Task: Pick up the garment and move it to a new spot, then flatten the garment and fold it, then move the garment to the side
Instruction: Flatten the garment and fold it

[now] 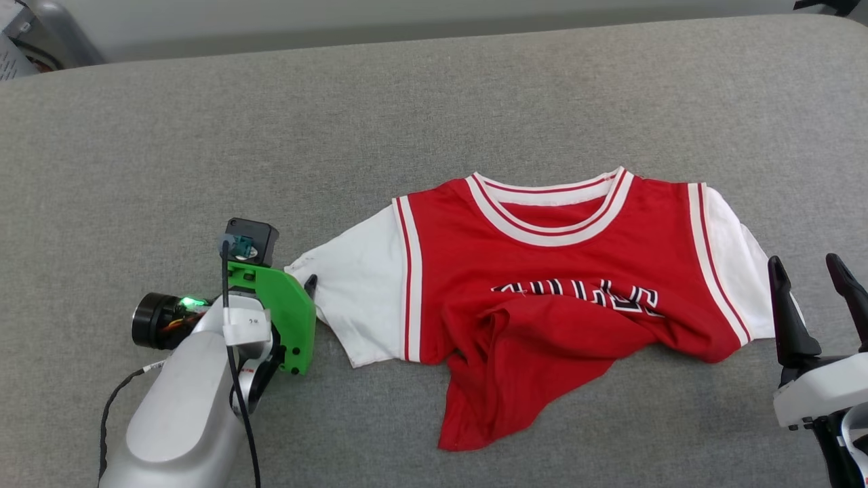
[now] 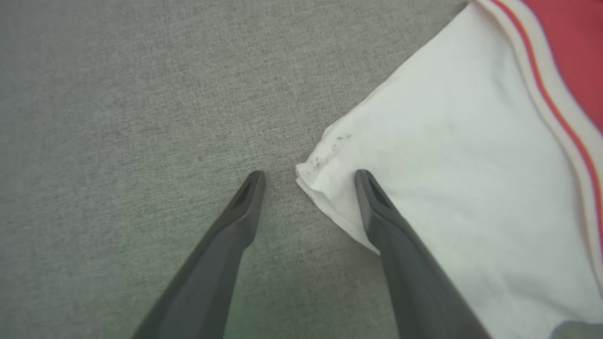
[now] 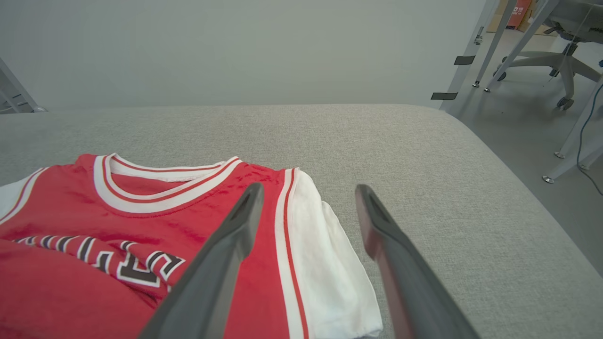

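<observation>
Gleaming rumpled garment [image 1: 542,264] on fabric-covered table [image 1: 407,102]

The garment [image 1: 563,264] lies on the surface [image 1: 434,102], between left jaws and right jaws.

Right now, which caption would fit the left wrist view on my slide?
Open left hand with the white sleeve corner of the garment between its fingers, over the grey fabric surface.

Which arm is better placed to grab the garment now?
Left: the left gripper, open, straddles the garment's sleeve corner. The right gripper, also open, looks raised off the other sleeve.
</observation>
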Robot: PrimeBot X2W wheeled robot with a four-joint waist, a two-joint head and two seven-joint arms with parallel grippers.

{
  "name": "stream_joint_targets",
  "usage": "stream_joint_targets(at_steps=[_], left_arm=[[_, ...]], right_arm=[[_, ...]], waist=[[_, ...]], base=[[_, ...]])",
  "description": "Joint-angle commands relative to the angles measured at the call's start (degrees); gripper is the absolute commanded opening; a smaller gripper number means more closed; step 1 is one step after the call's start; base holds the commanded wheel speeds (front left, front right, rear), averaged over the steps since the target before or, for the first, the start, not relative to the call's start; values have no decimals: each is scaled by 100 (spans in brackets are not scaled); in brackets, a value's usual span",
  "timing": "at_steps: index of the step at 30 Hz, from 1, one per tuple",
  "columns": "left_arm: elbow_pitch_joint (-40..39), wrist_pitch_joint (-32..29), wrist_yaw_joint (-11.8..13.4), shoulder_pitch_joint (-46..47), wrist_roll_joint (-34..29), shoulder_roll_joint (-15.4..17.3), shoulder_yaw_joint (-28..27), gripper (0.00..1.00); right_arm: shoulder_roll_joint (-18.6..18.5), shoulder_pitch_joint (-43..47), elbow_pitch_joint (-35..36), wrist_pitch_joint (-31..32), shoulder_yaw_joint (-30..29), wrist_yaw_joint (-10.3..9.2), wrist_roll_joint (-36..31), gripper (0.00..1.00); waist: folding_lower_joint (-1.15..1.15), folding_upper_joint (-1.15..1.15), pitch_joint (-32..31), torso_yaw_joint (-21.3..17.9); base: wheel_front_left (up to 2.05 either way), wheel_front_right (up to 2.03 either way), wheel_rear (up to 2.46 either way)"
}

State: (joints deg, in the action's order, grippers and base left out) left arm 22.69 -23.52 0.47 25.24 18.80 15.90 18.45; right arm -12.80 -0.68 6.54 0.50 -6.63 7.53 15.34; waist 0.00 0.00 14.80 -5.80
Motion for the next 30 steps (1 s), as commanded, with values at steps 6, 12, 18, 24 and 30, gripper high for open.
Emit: stream_joint_targets(at_steps=[6, 12, 18, 24, 30], left_arm=[[430, -357, -119, 191, -17, 104, 128, 100], [516, -340, -211, -9, 90, 67, 201, 0], [175, 208, 80, -189, 186, 92, -85, 0], [-596, 360, 313, -552, 328, 333, -420, 0], [-1801, 1, 426, -1193, 591, 474, -555, 0]], right_arm=[[19, -147, -35, 28, 158, -4, -36, 100], [-16, -152, -58, 53, 190, -4, -43, 100], [-84, -114, -99, 166, 171, -4, -57, 100], [-153, -2, -185, 500, 119, -4, -51, 100], [-240, 24, -271, 1194, -3, -4, -63, 100]], waist=[[0, 0, 191, -118], [0, 0, 161, -66], [0, 0, -58, 106], [0, 0, -291, 355], [0, 0, -397, 634]], base=[[0, 0, 0], [0, 0, 0], [0, 0, 0], [0, 0, 0], [0, 0, 0]])
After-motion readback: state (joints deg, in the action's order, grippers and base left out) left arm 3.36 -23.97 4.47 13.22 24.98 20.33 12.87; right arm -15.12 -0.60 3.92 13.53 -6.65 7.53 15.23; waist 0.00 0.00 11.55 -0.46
